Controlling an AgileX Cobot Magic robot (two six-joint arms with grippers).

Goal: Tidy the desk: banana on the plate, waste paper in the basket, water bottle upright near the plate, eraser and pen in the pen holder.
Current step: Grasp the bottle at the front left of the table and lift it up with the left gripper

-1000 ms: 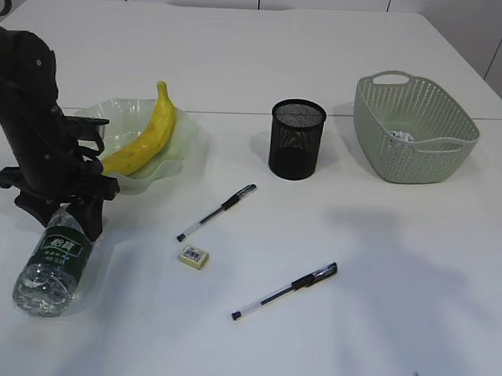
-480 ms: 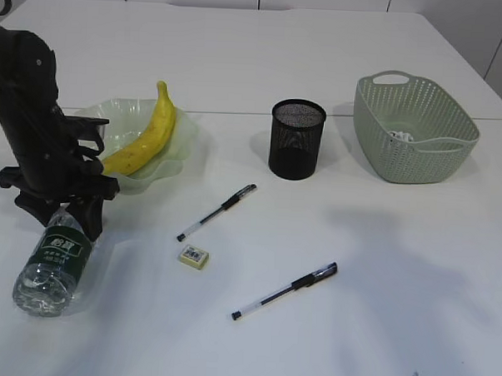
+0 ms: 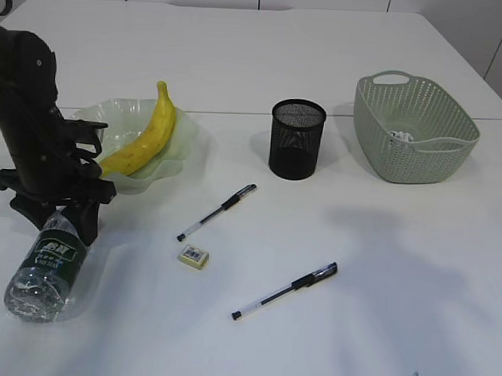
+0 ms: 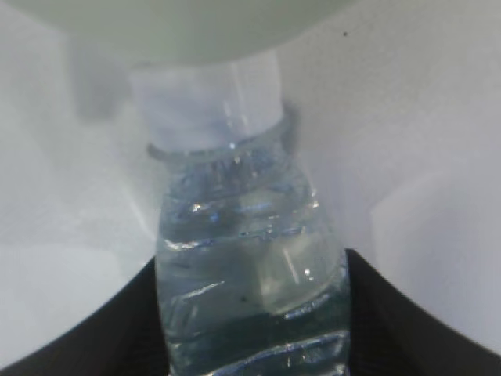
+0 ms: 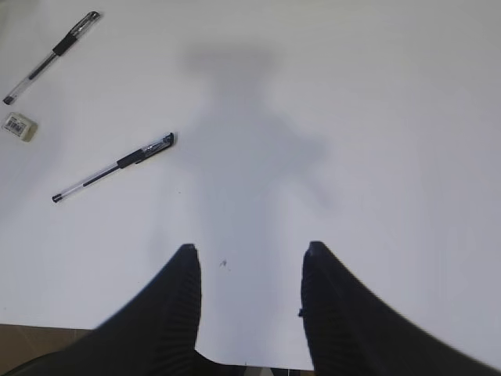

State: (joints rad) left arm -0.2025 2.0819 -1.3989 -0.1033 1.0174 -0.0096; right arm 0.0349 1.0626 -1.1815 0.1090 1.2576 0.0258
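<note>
Water bottle [image 3: 46,266] lies tilted beside plate [image 3: 180,143], neck clamped by left gripper [image 3: 56,213] — uprighting step in hand. Next: swing base down, stand it. Right gripper [image 5: 249,294] spread, empty.

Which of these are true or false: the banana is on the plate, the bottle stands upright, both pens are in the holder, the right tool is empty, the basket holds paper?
1. The banana lies on the plate. True.
2. The water bottle stands upright. False: it lies on its side, the left tool closed around its neck.
3. Both pens are in the pen holder. False: they lie on the table.
4. The right tool is empty. True.
5. The basket holds paper. True.
</note>
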